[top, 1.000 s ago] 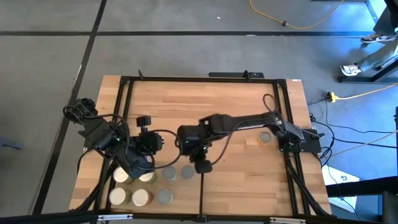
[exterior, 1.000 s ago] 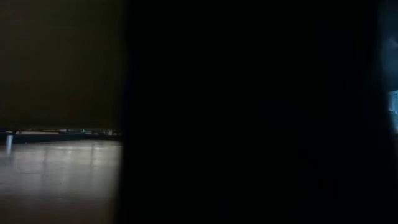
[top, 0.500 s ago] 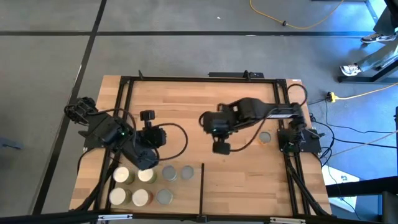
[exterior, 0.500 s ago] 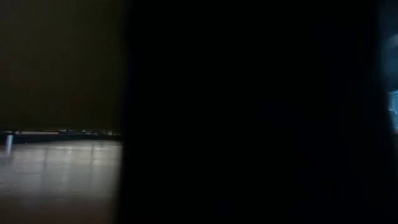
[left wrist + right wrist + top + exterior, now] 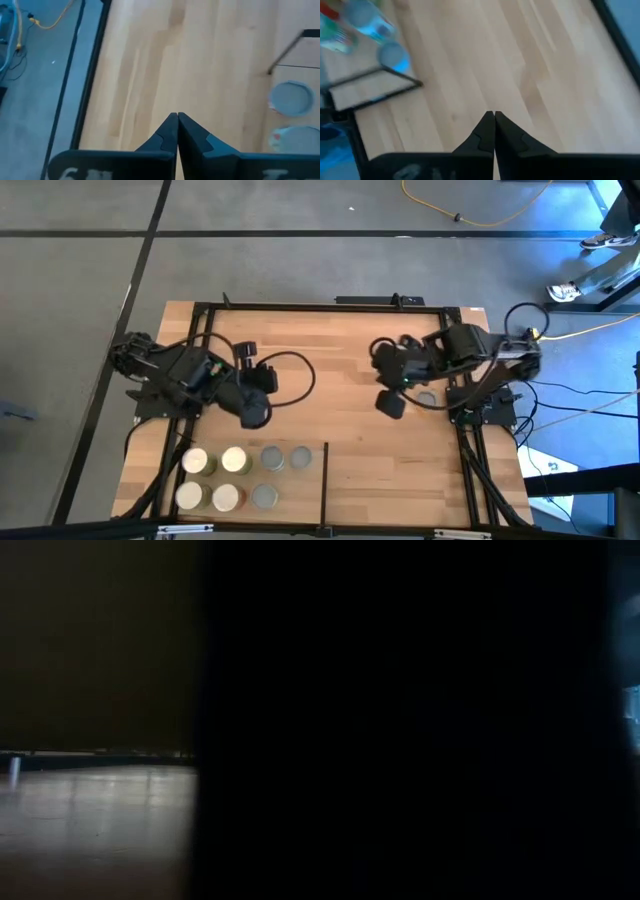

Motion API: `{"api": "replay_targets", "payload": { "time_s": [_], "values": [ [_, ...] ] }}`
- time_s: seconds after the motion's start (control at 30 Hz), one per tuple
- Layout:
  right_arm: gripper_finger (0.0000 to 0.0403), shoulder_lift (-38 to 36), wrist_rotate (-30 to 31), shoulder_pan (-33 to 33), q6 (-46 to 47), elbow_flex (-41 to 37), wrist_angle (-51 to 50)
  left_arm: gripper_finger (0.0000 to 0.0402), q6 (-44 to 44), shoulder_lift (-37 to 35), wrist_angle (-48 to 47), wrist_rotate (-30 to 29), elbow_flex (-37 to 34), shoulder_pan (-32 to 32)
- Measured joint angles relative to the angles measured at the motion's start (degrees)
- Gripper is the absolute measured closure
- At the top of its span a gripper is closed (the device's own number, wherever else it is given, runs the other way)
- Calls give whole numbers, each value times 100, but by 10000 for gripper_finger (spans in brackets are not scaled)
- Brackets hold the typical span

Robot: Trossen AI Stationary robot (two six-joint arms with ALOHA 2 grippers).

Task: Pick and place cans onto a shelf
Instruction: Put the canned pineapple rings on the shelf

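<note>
the right gripper (image 5: pixel 390 404) hangs over the bare planks of the table top with its fingers (image 5: pixel 485 132) pressed together and nothing between them. one lone can (image 5: pixel 427 399) lies just beside it, on the side toward the right frame rail (image 5: pixel 462 395), partly under the right arm.

the left gripper (image 5: pixel 255 412) hovers over the wood too, its fingers (image 5: pixel 170 132) closed tip to tip on nothing. the other cans lie in a cluster near it, toward the table's front edge: a row of four (image 5: pixel 247 459) closest to it and a row of three (image 5: pixel 222 497) beyond that. the reddish-sided can (image 5: pixel 228 498) sits in the middle of the farther row. the thin black divider strip (image 5: pixel 324 480) runs just beside the cluster, between it and the right gripper's side.

the low view is almost wholly dark and shows neither gripper.
</note>
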Motion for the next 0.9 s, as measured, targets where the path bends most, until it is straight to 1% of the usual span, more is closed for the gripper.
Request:
{"api": "replay_targets", "payload": {
  "time_s": [0.1, 0.23, 0.33, 0.43, 0.53, 0.73, 0.8, 0.9],
  "values": [
    [401, -594, -8, 68, 750, -1036, -9, 401, 163, 0, 20, -3, 0, 205],
    [398, -1270, -10, 68, 2145, -2272, -15, 401, 343, 0, 175, 2, 0, 510],
    [393, -1619, -11, 7, 3113, -3042, -13, 401, 367, 0, 280, 3, 0, 745],
    [388, -1820, -88, -128, 3748, -3717, -10, 401, 372, 0, 294, 5, 0, 962],
    [378, -1882, -538, -398, 3851, -4254, 0, 401, 372, 0, 302, 7, 0, 1150],
    [345, -1876, -937, -856, 3827, -5252, 154, 401, 372, 0, 303, 16, 0, 1429],
    [335, -1876, -1091, -1004, 3828, -5572, 421, 401, 372, 0, 303, 14, 0, 1480],
    [328, -1876, -1118, -1178, 3717, -6125, 1064, 401, 371, 0, 303, 18, 0, 1539]
  ]
}}
